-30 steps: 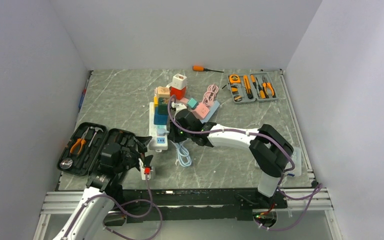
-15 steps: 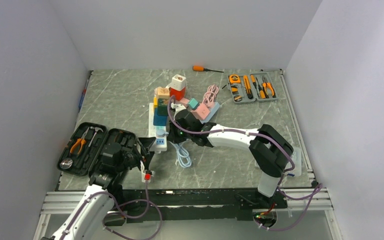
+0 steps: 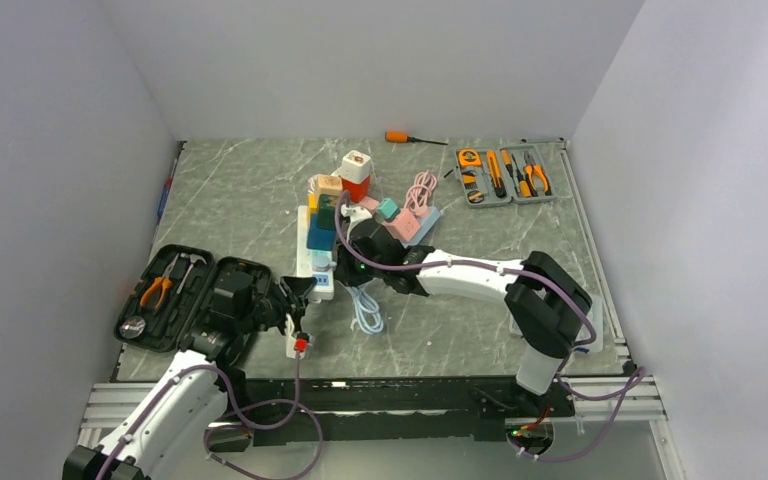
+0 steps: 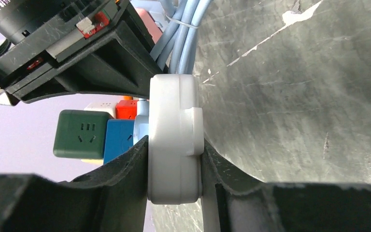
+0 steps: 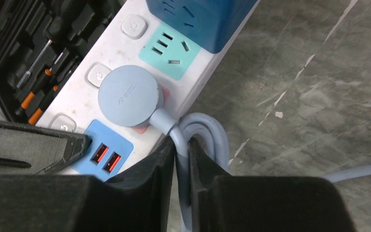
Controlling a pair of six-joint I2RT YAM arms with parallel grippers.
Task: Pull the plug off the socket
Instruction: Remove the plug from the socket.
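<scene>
1. Since a second ago: left arm barely moved, the left tool point(image 3: 305, 290) already at the near end of the power strip point(image 3: 308, 262). Right arm hardly shifted.
2. Power strip: lying lengthwise near the middle of the desk, running from far to near, loaded with adapter cubes point(image 3: 321, 232) on its far half.
3. Left tool: narrowed onto the strip's white near end, one finger on each side, as the left wrist view shows. Probably there to brace the strip against the pull.
4. Right tool point(image 5: 182, 145): pinched narrow on the pale blue cable point(image 5: 212, 128) just where it leaves the plug point(image 5: 129, 95). Holding the cable, not the plug body itself.
5. Plug: round, pale blue, sitting flush in the strip between the teal socket and the blue USB panel, toward the strip's near end. No gap visible under it.
6. Done so far, judging by this: both grips set, strip steadied.
7. Left to do: the pull itself, lifting the plug straight up and out while holding the strip down. Some risk of tugging the cable rather than the plug, given where the grip sits.
</scene>
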